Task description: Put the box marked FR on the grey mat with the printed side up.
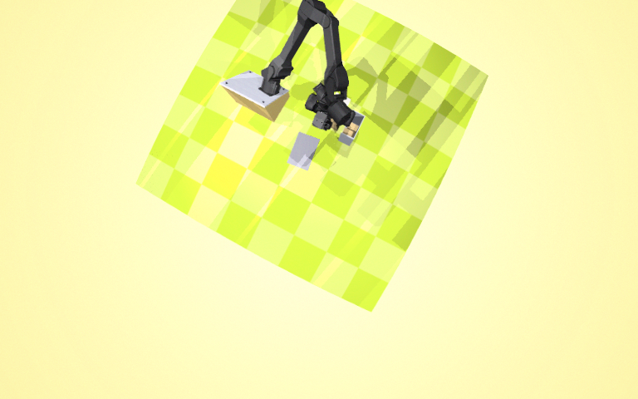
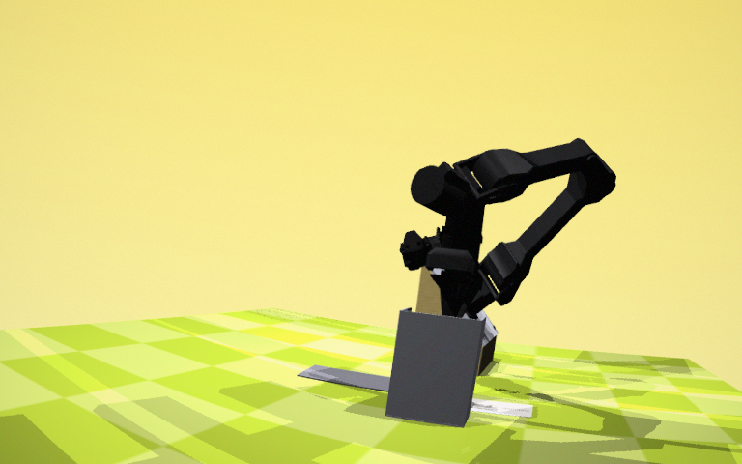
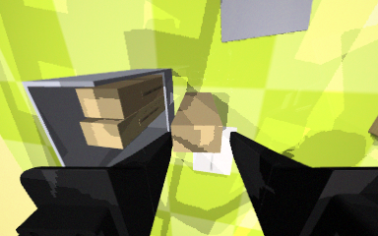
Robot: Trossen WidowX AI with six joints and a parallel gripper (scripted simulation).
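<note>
A tan box [image 3: 197,139] [image 2: 428,292] [image 1: 334,124] is upright outside the grey bin [image 1: 345,140] [image 2: 435,366] [image 3: 49,118], close beside its wall. Its base is hidden, so I cannot tell whether it rests on the floor, and no code shows on it. Two more tan boxes, one [image 3: 100,103] and the other [image 3: 102,134], stand in the bin with dark, unreadable marks on their sides. My gripper [image 3: 201,137] is open, with its fingers on either side of the loose box's top, the left finger very near it. The grey mat [image 1: 302,150] [image 2: 347,377] [image 3: 266,20] has nothing on it.
A white pad [image 3: 217,164] [image 2: 501,408] [image 1: 346,100] lies by the bin, partly behind the loose box in the wrist view. The arm's wooden pedestal [image 1: 277,107] [image 2: 487,355] stands beyond the mat and bin. The bin's rim is close to my left finger.
</note>
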